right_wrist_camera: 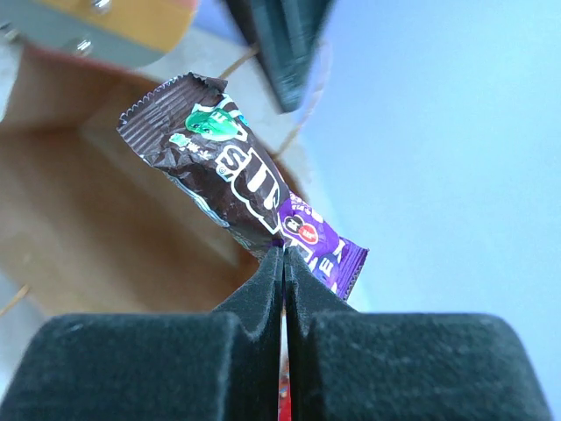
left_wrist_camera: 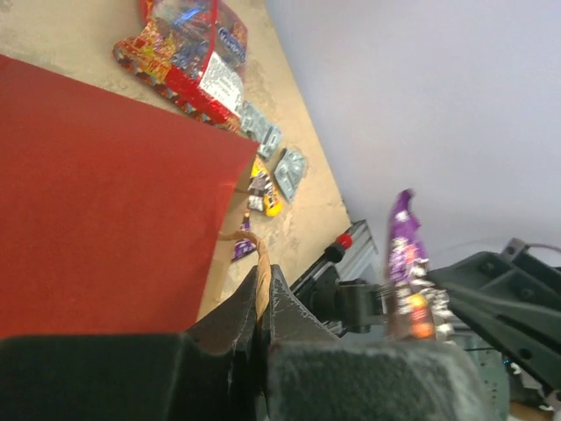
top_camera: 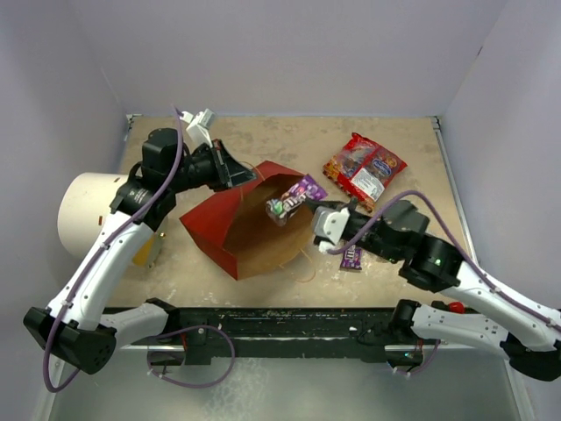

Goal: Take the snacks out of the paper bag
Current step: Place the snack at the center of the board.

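Silver-grey packets (left_wrist_camera: 290,171) past the paper bag (left_wrist_camera: 105,202) show only from left wrist.

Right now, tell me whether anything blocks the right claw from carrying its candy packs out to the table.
Nothing visible does. The right claw holds the candy packs above the open paper bag; a small purple pack lies on the table beside it.
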Robot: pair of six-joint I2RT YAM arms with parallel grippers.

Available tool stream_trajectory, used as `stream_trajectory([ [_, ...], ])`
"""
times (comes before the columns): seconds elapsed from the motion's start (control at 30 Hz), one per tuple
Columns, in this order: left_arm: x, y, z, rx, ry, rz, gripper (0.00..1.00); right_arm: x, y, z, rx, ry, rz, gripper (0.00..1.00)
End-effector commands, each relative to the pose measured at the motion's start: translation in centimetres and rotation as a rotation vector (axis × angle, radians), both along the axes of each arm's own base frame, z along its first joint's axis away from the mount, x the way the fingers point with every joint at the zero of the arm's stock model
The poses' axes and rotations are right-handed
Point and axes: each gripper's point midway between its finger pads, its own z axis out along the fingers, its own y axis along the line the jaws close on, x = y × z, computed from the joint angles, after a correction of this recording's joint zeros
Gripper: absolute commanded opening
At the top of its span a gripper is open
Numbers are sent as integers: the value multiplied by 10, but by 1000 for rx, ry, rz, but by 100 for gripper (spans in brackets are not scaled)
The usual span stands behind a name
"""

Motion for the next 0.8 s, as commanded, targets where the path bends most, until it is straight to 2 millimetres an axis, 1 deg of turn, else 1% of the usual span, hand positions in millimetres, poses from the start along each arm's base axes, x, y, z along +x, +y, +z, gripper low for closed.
stream_trajectory([
  [0.0,4,-5,53,-125,-75,23,0,17,-37,77,187,-57,-204,0],
  [0.03,6,-4,57,-134,-72,30,0,22,-44,88,227,-66,-252,0],
  [0.07,7,-4,62,-145,-73,35,0,27,-51,96,252,-74,-301,0],
  [0.13,10,-6,71,-169,-71,34,0,39,-62,105,287,-88,-383,0],
  [0.3,10,-16,93,-264,-39,-9,0,69,-91,121,425,-56,-572,0],
  [0.37,10,-16,93,-278,-23,-4,0,78,-102,122,465,-25,-628,0],
  [0.43,14,-7,79,-240,-7,40,0,85,-113,120,479,-10,-674,0],
  [0.47,15,-1,67,-210,15,68,0,89,-120,117,487,2,-713,0],
  [0.57,18,24,33,-118,62,151,0,96,-134,102,486,38,-784,0],
  [0.63,17,44,14,-59,89,202,0,99,-142,93,492,65,-820,0],
  [0.7,13,63,2,0,90,247,0,101,-147,84,498,89,-844,0],
  [0.77,8,75,-6,64,82,276,0,102,-151,75,503,107,-858,0],
])
